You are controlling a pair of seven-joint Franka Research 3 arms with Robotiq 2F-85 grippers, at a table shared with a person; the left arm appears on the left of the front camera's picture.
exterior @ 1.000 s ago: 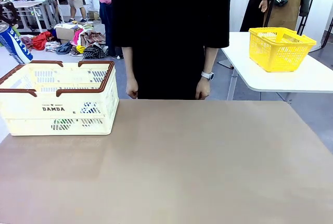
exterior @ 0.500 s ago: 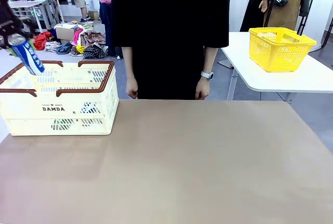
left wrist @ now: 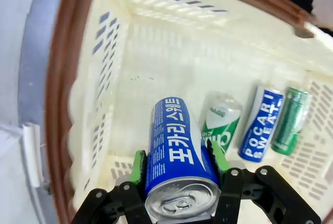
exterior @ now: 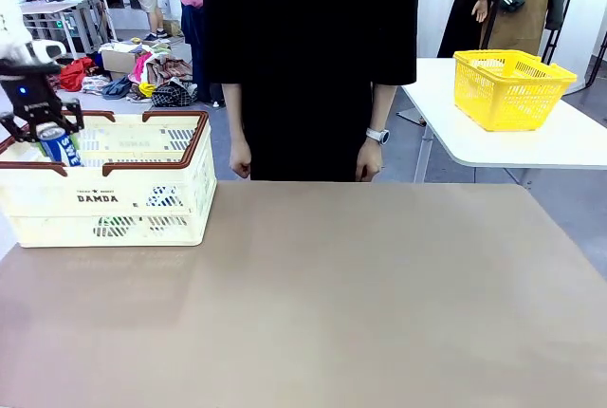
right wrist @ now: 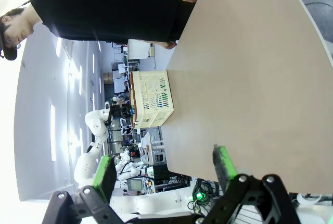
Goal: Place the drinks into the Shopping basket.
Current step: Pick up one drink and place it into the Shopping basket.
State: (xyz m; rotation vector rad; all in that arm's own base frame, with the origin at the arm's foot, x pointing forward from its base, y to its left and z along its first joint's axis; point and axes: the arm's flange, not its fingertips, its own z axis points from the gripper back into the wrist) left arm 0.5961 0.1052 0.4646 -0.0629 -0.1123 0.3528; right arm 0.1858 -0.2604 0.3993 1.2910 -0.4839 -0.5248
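- The blue can point(left wrist: 179, 166) is a slim metal cylinder — rigid across its ends but, by judgement, thin-walled and easily dented if squeezed hard; its printed skin looks smooth and probably slippery, and whether it is full and heavy cannot be told.
- The best hold is judged to be across the mid-body, pads on opposite sides of the round wall, though it is taken near its top end now.
- The left gripper point(left wrist: 179, 164) is closed part-way on the blue can: the green pads point(left wrist: 139, 165) are pressed to either side of the body, the silver top faces the wrist camera and the base points down into the basket point(left wrist: 78, 78).
- In the front view the left gripper point(exterior: 40, 114) is seen at the basket's point(exterior: 104, 201) left end, level with the brown rim, with the blue can point(exterior: 63, 145) dipping just inside that rim.
- Three more cans lie on the basket's floor below the held one: a green-and-white can point(left wrist: 223, 122), a second blue can point(left wrist: 261, 124) and a green can point(left wrist: 290, 121), side by side and near one another.
- The held can is not yet resting on the basket's floor — a short drop is judged harmless to metal, though it may roll into the others.
- The right gripper point(right wrist: 164, 169) is open and holds nothing, well apart from the basket point(right wrist: 151, 99), above bare table point(right wrist: 250, 78).
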